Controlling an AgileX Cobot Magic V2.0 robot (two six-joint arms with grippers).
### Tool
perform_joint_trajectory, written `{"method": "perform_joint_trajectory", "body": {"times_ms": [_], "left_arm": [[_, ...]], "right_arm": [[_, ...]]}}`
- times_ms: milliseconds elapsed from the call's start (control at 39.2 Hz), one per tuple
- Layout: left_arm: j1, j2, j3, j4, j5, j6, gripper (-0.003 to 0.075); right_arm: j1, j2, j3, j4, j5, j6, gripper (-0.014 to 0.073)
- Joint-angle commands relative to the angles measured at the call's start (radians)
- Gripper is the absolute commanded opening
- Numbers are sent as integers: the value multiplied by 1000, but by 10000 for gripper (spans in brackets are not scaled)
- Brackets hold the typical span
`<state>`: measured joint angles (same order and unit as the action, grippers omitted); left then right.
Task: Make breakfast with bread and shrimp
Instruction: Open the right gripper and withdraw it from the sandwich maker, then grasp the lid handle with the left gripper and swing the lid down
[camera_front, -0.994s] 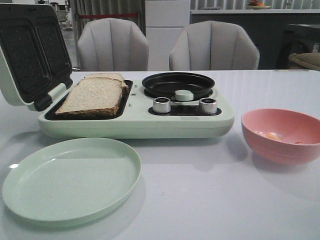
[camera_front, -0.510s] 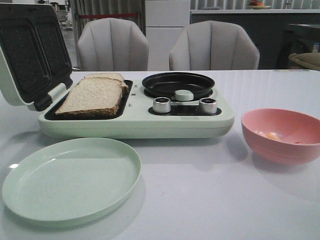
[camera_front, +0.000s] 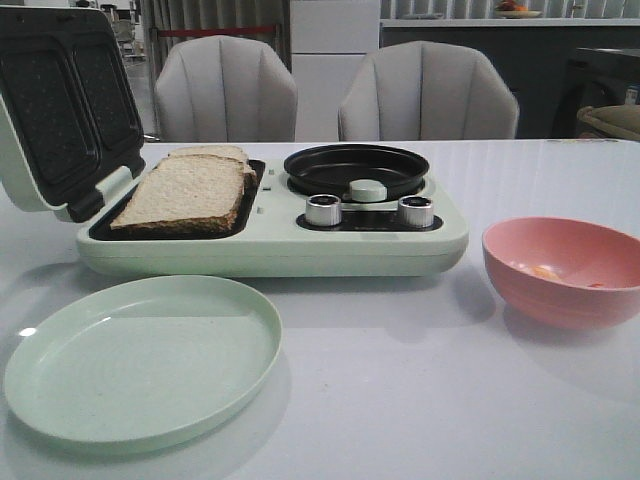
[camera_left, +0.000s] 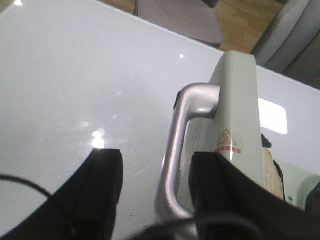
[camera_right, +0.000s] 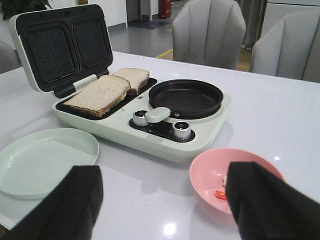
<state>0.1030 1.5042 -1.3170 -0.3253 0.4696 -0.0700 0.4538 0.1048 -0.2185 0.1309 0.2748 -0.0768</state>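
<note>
Though held against the front views of a second ago, found unchanged: no shift of lid (camera_front: 60, 110), plate (camera_front: 140, 360), bread (camera_front: 190, 192) or bowl (camera_front: 570, 300), and neither arm inside the front view. Read as the left arm's approach to the lid's handle, with only the right arm still in that second. Nothing yet on the plate, nothing in the pan (camera_front: 355, 165).

Far left: lid standing open, dark plates facing the front camera. Seen from the left wrist, left jaws (camera_left: 156, 200) parted, one finger either side of the lower end of the lid's silver handle (camera_left: 187, 125); possibly brushing it, but contact not to be made out at this angle. Not clamped on anything. Bread only a pale sliver past the lid's edge there, beyond the far finger and apart from it.

Next, empty green plate near the counter's front edge. Behind it, both slices lying flat in the left tray of the machine, one overlapping the other, under the raised lid. Beside them the empty black pan.

Far right: pink bowl on the counter, a few shrimp (camera_front: 543, 270) at its bottom. Right jaws (camera_right: 162, 205) spread wide and empty, hovering short of the bowl; bowl partly hidden by one finger, shrimp just inside that finger's edge, lower down and not between the tips. Judged best placed for a shrimp pick next, after a drop and a small sideways correction.
</note>
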Motion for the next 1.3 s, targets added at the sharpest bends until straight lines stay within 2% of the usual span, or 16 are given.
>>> {"method": "perform_joint_trajectory", "body": {"times_ms": [0, 127, 255, 459, 637, 764, 1096, 1172, 1274], "left_arm": [[37, 6, -49, -211, -19, 143, 377], [105, 52, -49, -537, 57, 354, 377], [147, 102, -54, -712, 154, 513, 377], [143, 173, -54, -796, 210, 559, 359], [113, 200, -54, -918, 281, 704, 226], [62, 200, -54, -950, 287, 748, 150], [-133, 200, -54, -934, 280, 895, 145], [-181, 200, -54, -899, 275, 906, 145], [-252, 217, -54, -778, 233, 911, 145]], "right_arm": [[-6, 10, -27, 2, -73, -4, 605], [-6, 10, -27, 2, -73, -4, 605], [-6, 10, -27, 2, -73, -4, 605], [-6, 10, -27, 2, -72, -4, 605], [-6, 10, -27, 2, -72, -4, 605], [-6, 10, -27, 2, -72, -4, 605], [-6, 10, -27, 2, -72, -4, 605], [-6, 10, -27, 2, -72, -4, 605], [-6, 10, -27, 2, -72, -4, 605]]}}
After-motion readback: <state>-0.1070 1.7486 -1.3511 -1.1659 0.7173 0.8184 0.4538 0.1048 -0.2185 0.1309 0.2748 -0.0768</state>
